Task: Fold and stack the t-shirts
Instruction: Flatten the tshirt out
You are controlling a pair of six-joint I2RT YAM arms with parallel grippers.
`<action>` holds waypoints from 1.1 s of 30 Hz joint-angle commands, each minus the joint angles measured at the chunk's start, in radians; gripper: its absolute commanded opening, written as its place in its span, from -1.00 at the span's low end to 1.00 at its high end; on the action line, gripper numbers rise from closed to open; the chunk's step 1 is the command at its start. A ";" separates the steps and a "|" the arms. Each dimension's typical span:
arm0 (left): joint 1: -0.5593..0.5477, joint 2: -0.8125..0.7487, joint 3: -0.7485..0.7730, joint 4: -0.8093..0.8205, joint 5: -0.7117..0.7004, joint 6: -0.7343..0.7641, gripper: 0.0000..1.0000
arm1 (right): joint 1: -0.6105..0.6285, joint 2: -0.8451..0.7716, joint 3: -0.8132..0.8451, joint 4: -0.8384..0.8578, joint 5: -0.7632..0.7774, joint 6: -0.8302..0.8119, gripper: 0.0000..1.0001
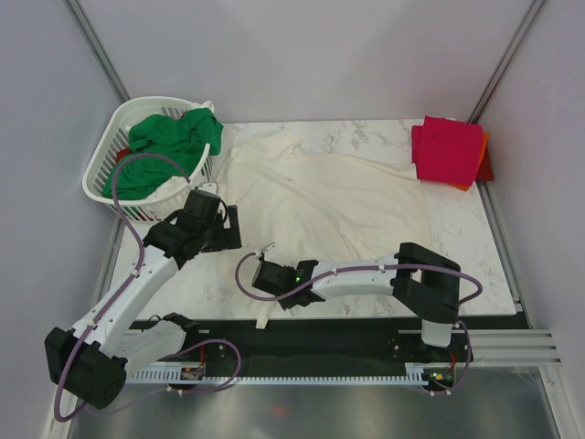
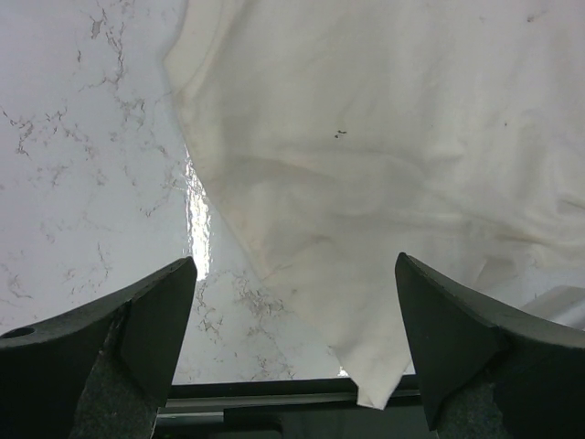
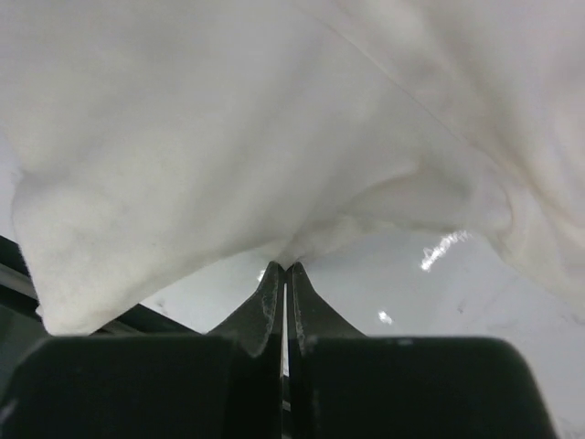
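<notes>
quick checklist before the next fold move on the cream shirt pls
1. Right gripper holds the cream shirt: ok, fingers shut on the near hem.
2. Left gripper holds cloth: not ok, fingers wide open above the shirt's left edge.
3. Shirt lies flat: not ok, wrinkled, and its near corner hangs over the table edge.
4. Folded stack apart from the shirt: cannot tell, their edges meet in the top view.
5. Green shirt out of the way: ok, in the basket.
</notes>
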 commanded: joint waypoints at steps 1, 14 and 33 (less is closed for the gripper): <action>0.006 0.001 0.000 0.028 -0.029 0.038 0.95 | 0.021 -0.132 -0.091 -0.107 0.071 0.028 -1.00; 0.006 0.012 -0.001 0.030 -0.034 0.038 0.94 | 0.152 -0.270 -0.167 -0.244 0.088 0.123 -1.00; -0.123 -0.152 -0.098 -0.070 0.244 -0.296 0.82 | 0.003 -0.534 -0.145 -0.408 0.266 0.080 0.96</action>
